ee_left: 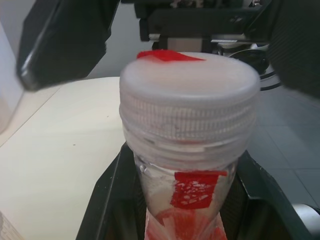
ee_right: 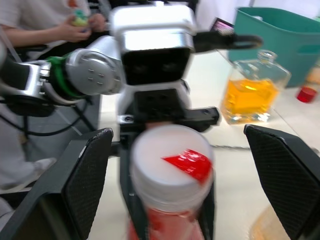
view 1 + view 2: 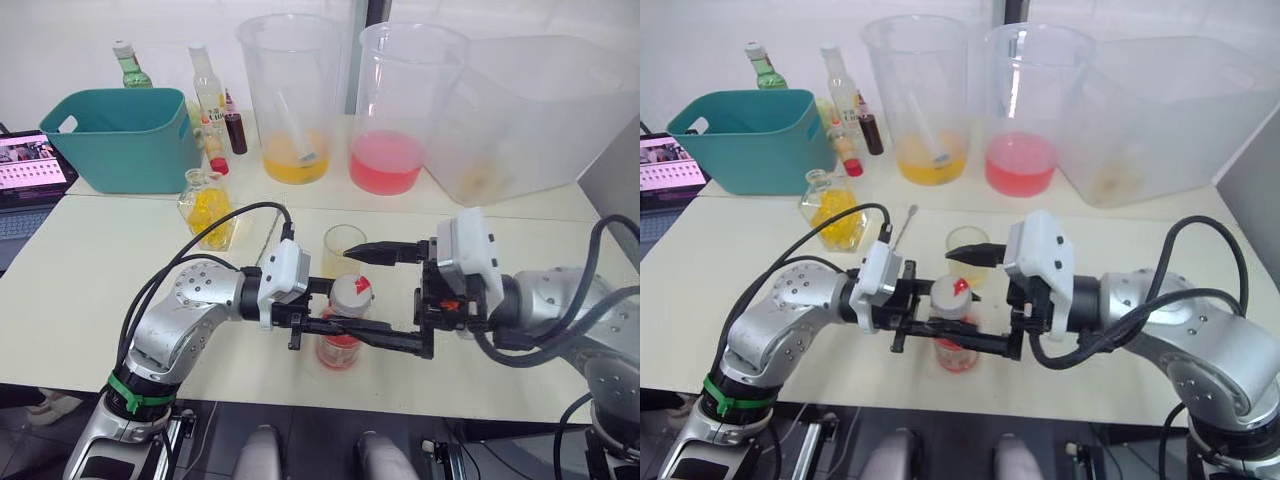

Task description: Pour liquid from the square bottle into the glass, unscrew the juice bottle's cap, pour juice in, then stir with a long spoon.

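Two tools converge on the juice bottle point(image 3: 340, 340) at the front of the pale surface point(image 3: 80, 300), just in front of the glass point(image 3: 343, 248). The left tool point(image 3: 318, 318) is clamped on the bottle's neck just under the juice bottle's cap point(image 3: 352, 293), steadying it, while the right tool point(image 3: 385, 295) has its fingers spread wide, one on either side of the cap and not touching it (the wrist view shows clear gaps on both sides). That thin plastic body will likely flex and the bottle looks light, so the hold low on the stiff neck ring seems wise; the ridged white cap offers grip for twisting. The square bottle point(image 3: 207, 207) stands well off to the robot's left, near the teal basket point(image 3: 125, 140).
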`<control>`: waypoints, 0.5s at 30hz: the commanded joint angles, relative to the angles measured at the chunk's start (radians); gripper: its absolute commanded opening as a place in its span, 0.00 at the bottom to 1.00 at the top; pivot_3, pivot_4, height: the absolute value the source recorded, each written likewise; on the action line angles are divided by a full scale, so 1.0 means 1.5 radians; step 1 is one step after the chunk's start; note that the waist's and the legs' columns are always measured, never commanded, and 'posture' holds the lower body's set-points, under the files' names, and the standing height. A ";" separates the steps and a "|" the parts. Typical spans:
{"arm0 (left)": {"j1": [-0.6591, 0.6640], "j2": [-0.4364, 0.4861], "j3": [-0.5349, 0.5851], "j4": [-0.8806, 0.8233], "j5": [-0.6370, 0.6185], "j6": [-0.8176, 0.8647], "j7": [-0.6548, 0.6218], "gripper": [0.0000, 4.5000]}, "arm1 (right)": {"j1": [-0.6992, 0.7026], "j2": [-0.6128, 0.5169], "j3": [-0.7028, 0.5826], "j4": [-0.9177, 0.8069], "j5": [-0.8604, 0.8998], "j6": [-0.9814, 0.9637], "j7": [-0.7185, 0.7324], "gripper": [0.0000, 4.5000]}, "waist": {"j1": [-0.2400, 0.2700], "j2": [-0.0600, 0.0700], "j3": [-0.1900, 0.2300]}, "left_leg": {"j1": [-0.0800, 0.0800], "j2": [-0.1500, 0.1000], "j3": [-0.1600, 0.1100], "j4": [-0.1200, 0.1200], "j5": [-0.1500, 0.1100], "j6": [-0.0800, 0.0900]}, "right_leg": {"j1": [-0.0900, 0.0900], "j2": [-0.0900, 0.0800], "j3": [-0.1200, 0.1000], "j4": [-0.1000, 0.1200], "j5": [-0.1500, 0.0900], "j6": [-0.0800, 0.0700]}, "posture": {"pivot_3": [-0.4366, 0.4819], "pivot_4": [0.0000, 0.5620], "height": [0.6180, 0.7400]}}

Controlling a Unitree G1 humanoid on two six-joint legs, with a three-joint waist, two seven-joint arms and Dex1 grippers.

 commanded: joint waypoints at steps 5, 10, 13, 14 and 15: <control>0.015 0.008 -0.024 -0.016 -0.018 0.016 -0.024 0.31 | -0.001 0.012 0.024 -0.003 -0.013 -0.015 -0.036 0.51 | -0.001 0.000 0.000 | 0.000 0.000 0.000 0.000 0.000 0.000 | 0.000 0.000 0.000 0.000 0.000 0.000 | 0.48 0.27 0.83; 0.019 0.013 -0.020 -0.019 -0.014 0.017 -0.020 0.31 | -0.023 -0.010 0.054 0.030 -0.019 -0.052 0.074 0.38 | -0.002 0.000 0.000 | 0.000 0.000 0.000 0.000 0.000 0.000 | 0.000 0.000 0.000 0.000 0.000 0.000 | 0.48 0.27 0.83; 0.021 0.018 -0.018 -0.022 -0.014 0.023 -0.016 0.31 | -0.068 -0.051 0.107 0.094 -0.074 -0.117 0.244 0.38 | -0.002 0.000 0.000 | 0.000 0.000 0.000 0.000 0.000 0.000 | 0.000 0.000 0.000 0.000 0.000 0.000 | 0.48 0.27 0.83; 0.022 0.020 -0.017 -0.023 -0.014 0.025 -0.016 0.31 | -0.088 -0.054 0.126 0.125 -0.098 -0.143 0.288 0.38 | -0.002 0.000 0.000 | 0.000 0.000 0.000 0.000 0.000 0.000 | 0.000 0.000 0.000 0.000 0.000 0.000 | 0.48 0.27 0.83; 0.022 0.023 -0.017 -0.024 -0.013 0.025 -0.017 0.31 | -0.111 -0.054 0.148 0.159 -0.121 -0.167 0.331 0.38 | -0.002 0.000 0.000 | 0.000 0.000 0.000 0.000 0.000 0.000 | 0.000 0.000 0.000 0.000 0.000 0.000 | 0.48 0.27 0.83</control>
